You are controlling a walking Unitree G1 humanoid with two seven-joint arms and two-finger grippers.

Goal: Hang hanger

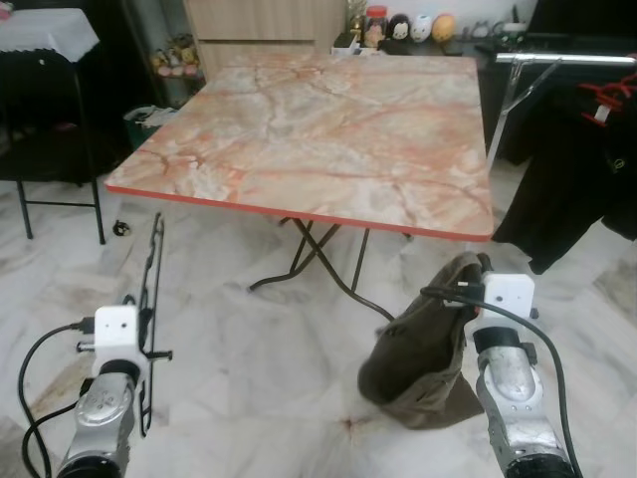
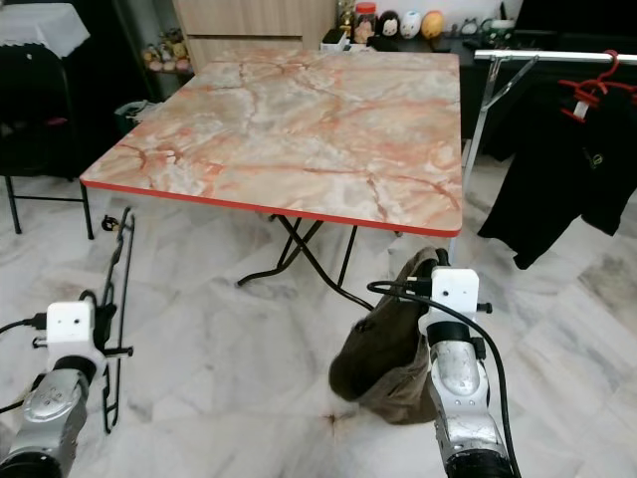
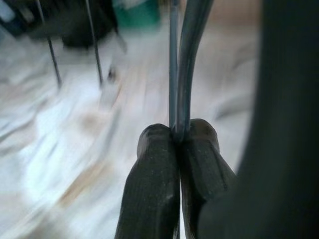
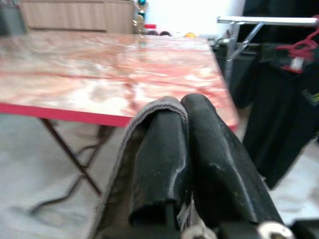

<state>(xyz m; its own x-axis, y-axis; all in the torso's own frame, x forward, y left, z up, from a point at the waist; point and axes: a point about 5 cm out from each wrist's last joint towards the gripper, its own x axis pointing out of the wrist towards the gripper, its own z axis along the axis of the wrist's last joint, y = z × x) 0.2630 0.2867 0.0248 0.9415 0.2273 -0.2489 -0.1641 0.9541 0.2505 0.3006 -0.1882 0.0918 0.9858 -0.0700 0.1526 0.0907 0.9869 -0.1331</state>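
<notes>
Hanger, black wire, is held upright at near left, pinched between the closed fingertips of the left gripper; in the left wrist view two thin wires are seen clamped at the very tips. Right gripper is closed on the edge of an olive-brown garment, which hangs limp at near right, its lower end close to the marble floor. Marble-patterned folding table stands ahead, between the robot and the far wall. Clothes rail is seen at far right, with a black shirt on a red hanger.

Step in hand is judged as holding up the garment while the hanger is moved; contact between garment and hanger is not yet made.

For a clean result:
- thin-tip grip on the wire is to be kept firm, since rotation in the pinch is likely
- garment is to be kept lifted off the floor
- table corner at right is to be cleared on approach
- hook is to be brought above the rail before lowering
</notes>
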